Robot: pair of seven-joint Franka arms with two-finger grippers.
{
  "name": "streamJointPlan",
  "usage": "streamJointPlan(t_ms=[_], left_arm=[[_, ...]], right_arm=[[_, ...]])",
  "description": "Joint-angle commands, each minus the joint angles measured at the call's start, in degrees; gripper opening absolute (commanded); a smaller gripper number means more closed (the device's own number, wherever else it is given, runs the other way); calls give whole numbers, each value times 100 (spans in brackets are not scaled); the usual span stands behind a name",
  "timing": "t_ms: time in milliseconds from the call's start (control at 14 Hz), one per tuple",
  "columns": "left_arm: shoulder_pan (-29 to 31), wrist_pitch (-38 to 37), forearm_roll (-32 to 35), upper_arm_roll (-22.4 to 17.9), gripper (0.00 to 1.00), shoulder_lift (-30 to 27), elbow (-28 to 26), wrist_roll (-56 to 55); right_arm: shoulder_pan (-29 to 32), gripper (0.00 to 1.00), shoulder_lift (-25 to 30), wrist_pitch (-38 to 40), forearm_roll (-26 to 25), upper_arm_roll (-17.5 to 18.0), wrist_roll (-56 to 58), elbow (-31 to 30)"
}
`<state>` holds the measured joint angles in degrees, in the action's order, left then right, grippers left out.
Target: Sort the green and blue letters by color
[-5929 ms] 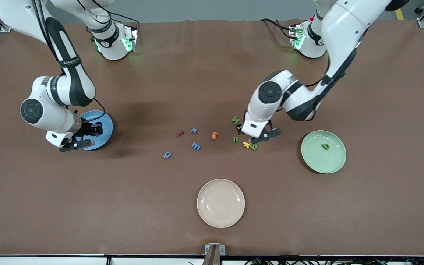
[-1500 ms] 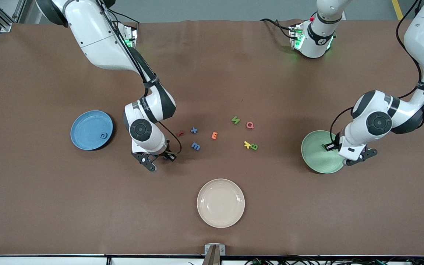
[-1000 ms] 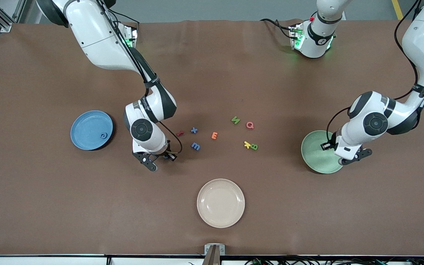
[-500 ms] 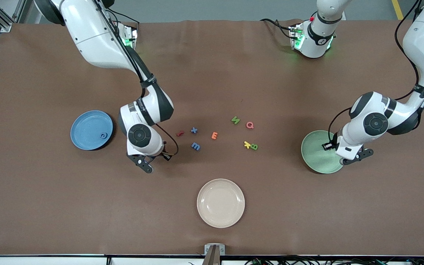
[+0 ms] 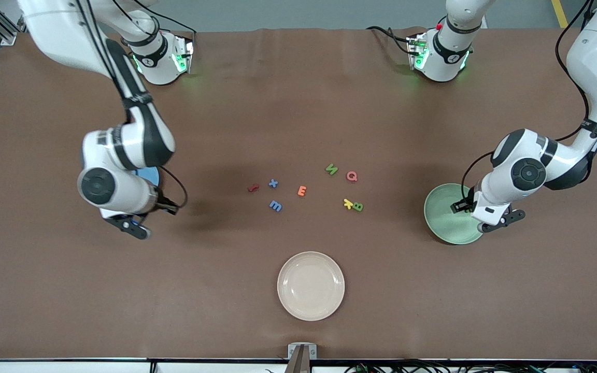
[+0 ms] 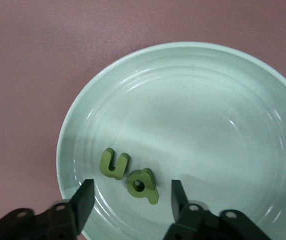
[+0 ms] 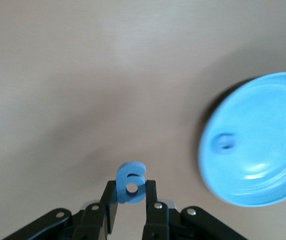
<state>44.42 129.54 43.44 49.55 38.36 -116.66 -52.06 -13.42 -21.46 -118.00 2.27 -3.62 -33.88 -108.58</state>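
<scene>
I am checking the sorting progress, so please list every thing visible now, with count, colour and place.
green plate: 1, pale green, toward the left arm's end.
green letters in the green plate: 2, dark green.
blue plate: 1, blue, toward the right arm's end; 1 blue letter in it.
cream plate: 1, nearest the front camera.
loose letters: 8 mid-table; 2 blue, 2 green, 1 red, 1 orange, 1 pink, 1 yellow.
held letter: 1, blue.
left gripper: open over the green plate.
right gripper: shut on the held letter, beside the blue plate.

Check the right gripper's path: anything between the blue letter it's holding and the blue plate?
Nothing visible. The right gripper is shut on the blue letter, up in the air beside the blue plate. Only bare table lies between them. The plate already holds one blue piece, close to the near rim.
</scene>
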Motion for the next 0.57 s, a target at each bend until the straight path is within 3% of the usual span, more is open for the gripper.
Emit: streamJointPlan(t_ms=[0,214,500], left_arm=[[5,-25,51,282,100,-188,-6,-277],[5,-454,33,818,100,-285,55,-620],[-3,-895,24,1399,100,-276,178,-770]], right_arm=[[418,6,1045,-433,-60,116,739,-1311],[866,7,1547,-969,-78,116,1592,-2147],[1368,20,1698,-1138,-78,116,2227,-2483]])
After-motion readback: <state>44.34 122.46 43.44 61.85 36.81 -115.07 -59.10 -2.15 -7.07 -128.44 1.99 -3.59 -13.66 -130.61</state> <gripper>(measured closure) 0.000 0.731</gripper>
